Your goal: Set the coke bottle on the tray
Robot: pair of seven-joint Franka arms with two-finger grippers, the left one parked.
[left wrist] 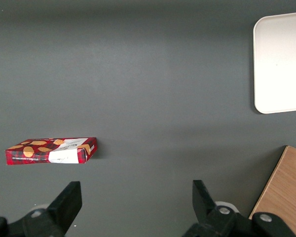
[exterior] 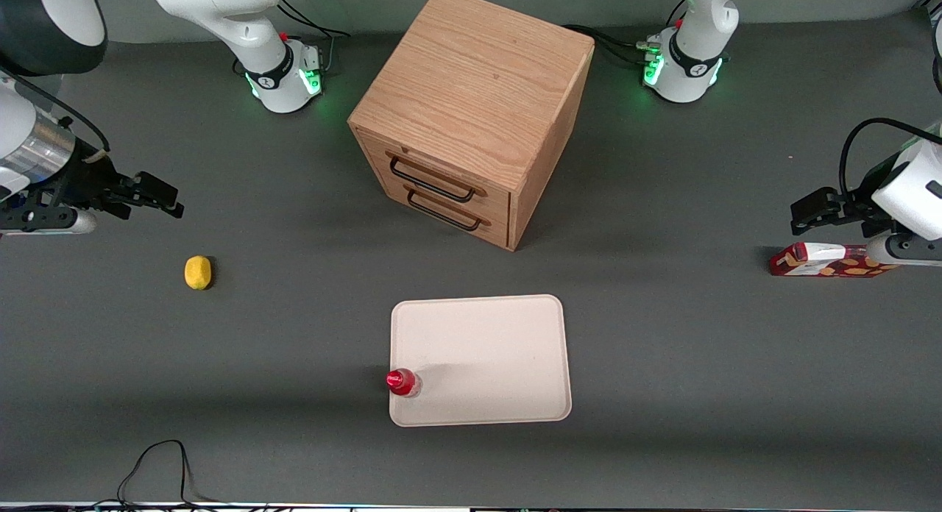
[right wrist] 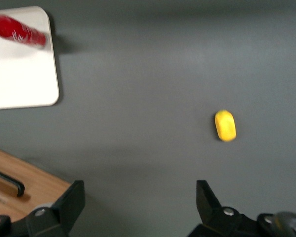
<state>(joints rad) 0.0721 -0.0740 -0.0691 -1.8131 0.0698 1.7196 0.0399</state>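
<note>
The coke bottle point(exterior: 402, 382), small and red with a red cap, stands upright on the cream tray point(exterior: 486, 350), at the tray's corner nearest the front camera on the working arm's side. It also shows in the right wrist view point(right wrist: 17, 30) on the tray point(right wrist: 19, 79). My right gripper point(exterior: 158, 196) is open and empty, high above the table toward the working arm's end, well away from the bottle. Its fingers point(right wrist: 71, 200) hold nothing between them.
A yellow lemon point(exterior: 197, 272) lies on the table below my gripper, also in the right wrist view point(right wrist: 225, 125). A wooden drawer cabinet point(exterior: 471, 115) stands farther from the camera than the tray. A red-and-white patterned carton point(exterior: 828, 260) lies toward the parked arm's end.
</note>
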